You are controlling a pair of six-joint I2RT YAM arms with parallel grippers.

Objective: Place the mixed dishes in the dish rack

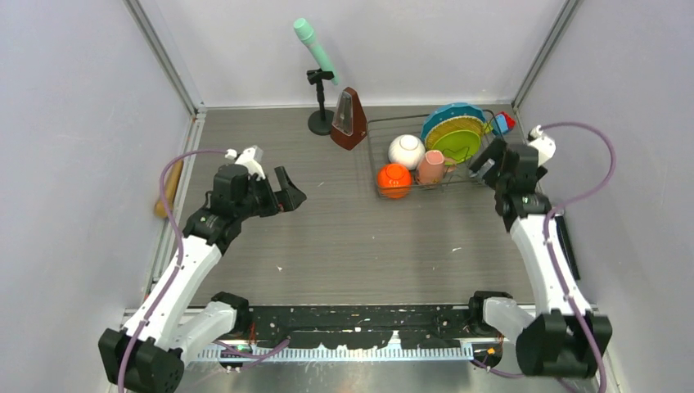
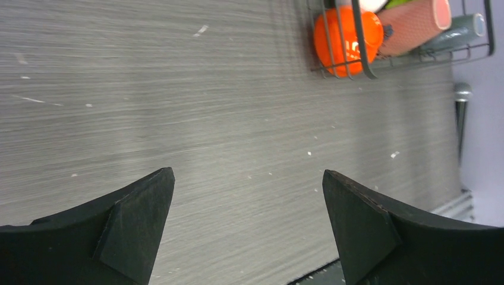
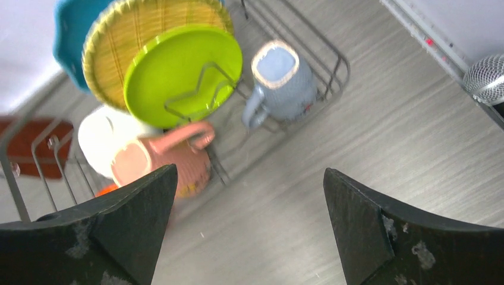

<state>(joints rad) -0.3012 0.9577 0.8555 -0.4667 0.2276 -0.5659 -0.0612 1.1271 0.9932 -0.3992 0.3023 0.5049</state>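
Note:
The grey wire dish rack [image 1: 371,155] stands at the back right. In it are the teal plate [image 1: 446,111], a yellow woven plate [image 1: 452,127], the lime-green plate [image 1: 460,144], the white bowl [image 1: 406,151], the orange bowl [image 1: 394,180] and the pinkish mug [image 1: 431,167]. The grey-white mug with blue handle [image 3: 279,80] sits in the rack's corner in the right wrist view. My right gripper [image 1: 488,160] is open and empty, just beside the rack's right end. My left gripper [image 1: 290,190] is open and empty over bare table at the left.
The brown metronome [image 1: 350,119] stands left of the rack. A black stand with a teal microphone [image 1: 315,49] is at the back. A wooden piece [image 1: 168,188] lies at the table's left edge. A metal mesh microphone head [image 3: 484,77] lies right of the rack.

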